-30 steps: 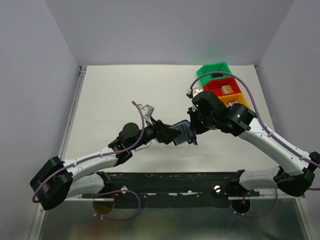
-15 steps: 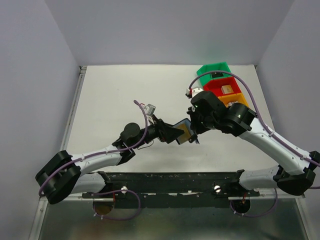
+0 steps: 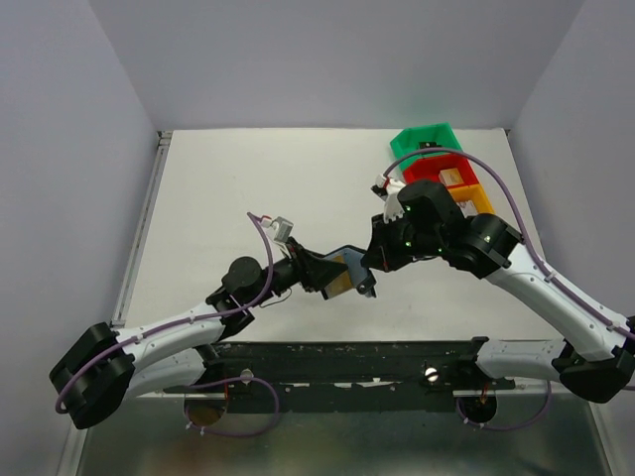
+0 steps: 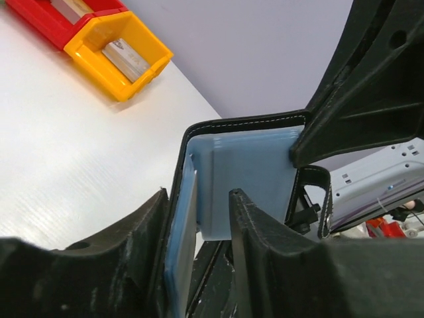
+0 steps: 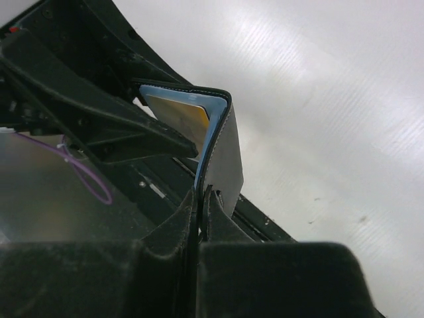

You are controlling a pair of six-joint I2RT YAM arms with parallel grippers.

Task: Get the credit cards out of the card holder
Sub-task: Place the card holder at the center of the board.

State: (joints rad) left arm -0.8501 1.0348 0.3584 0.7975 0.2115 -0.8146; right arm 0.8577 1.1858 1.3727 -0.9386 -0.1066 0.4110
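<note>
The black card holder (image 3: 347, 260) hangs open above the table between both arms. Its blue-grey lining (image 4: 245, 169) faces the left wrist camera. My right gripper (image 5: 199, 193) is shut on the edge of one flap (image 5: 226, 156). My left gripper (image 4: 199, 195) straddles the other flap: one finger lies against its black outer side, and the other stands a little apart inside the fold. A gold-orange credit card (image 5: 183, 114) shows in that flap's pocket, also visible from above (image 3: 339, 282). Any other credit cards are hidden.
Green (image 3: 422, 139), red (image 3: 444, 171) and orange (image 3: 474, 195) bins stand in a row at the back right, close behind the right arm. The orange bin (image 4: 119, 46) holds a small grey item. The black base rail (image 3: 337, 352) runs along the near edge.
The left gripper's jaws have narrowed around the holder's flap. Both grippers and the holder have shifted slightly left and toward the near edge, and the gold card now shows.
</note>
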